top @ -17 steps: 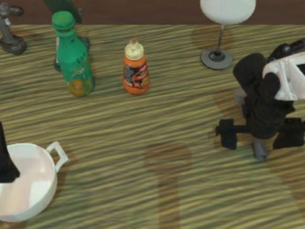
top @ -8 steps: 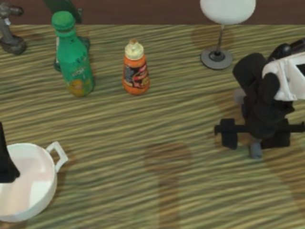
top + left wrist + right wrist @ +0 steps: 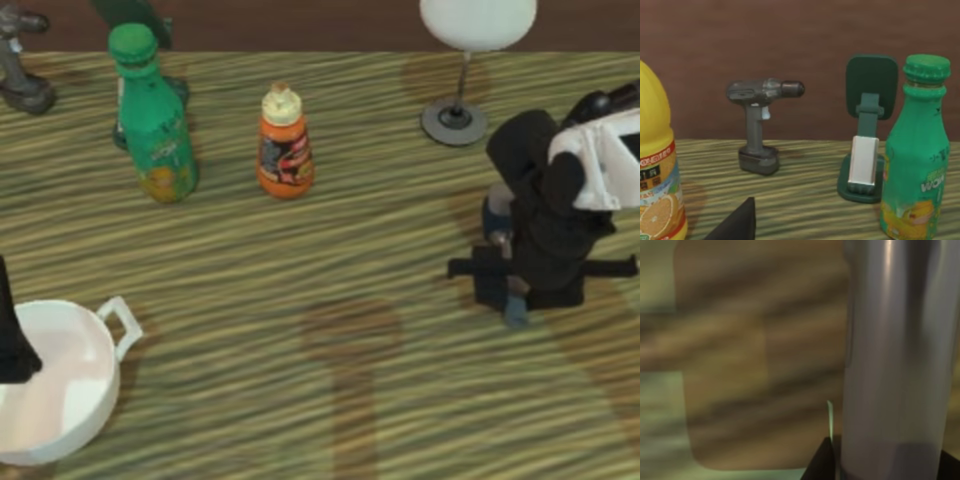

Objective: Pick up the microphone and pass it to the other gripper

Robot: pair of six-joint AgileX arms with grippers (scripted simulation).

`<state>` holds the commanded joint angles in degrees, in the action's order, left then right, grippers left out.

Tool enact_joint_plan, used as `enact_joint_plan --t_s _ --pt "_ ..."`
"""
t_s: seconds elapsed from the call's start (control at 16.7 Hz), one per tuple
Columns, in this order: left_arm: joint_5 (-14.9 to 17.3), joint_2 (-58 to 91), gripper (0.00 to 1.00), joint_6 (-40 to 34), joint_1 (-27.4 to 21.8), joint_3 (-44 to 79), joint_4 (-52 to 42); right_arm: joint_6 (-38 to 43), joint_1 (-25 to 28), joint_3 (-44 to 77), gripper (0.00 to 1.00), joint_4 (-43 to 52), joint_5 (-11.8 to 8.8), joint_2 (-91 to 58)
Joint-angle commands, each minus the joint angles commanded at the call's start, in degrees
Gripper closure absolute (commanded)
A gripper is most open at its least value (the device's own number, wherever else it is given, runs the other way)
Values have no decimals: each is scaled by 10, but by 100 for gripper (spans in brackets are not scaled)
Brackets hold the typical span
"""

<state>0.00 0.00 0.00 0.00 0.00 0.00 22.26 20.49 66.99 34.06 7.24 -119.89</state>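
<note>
**Right tool grips the microphone**

The small microphone (image 3: 505, 262), dark-blue round head and slim grey cylindrical handle, sits at the striped bench's (image 3: 330, 250) right side, clamped between the right tool's (image 3: 513, 282) closed fingers. The left tool (image 3: 12, 345) hangs over the white two-handled pot (image 3: 62, 385); its opening cannot be told.

The microphone (image 3: 895, 360) handle fills the right portion of the right wrist view as a grey cylinder, close above the striped table (image 3: 740, 365).
</note>
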Motion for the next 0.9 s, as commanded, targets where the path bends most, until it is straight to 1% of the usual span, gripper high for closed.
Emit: enact_joint_plan --t_s 0.24,0.3,0.42,0.6,0.72,0.9 --pt "0 0 0 0 0 0 0 0 0 0 100 0 0 0" --pt "0 0 0 0 0 0 0 18 7 13 100 7 -29 25" --pt "0 0 0 0 0 0 0 16 7 11 100 0 -31 26" --pt "0 0 0 0 0 0 0 2 8 2 100 -54 -48 34" --pt "0 0 0 0 0 0 0 -14 9 -11 100 -118 -68 43" --pt "0 0 0 0 0 0 0 -46 9 -43 100 -240 -108 65"
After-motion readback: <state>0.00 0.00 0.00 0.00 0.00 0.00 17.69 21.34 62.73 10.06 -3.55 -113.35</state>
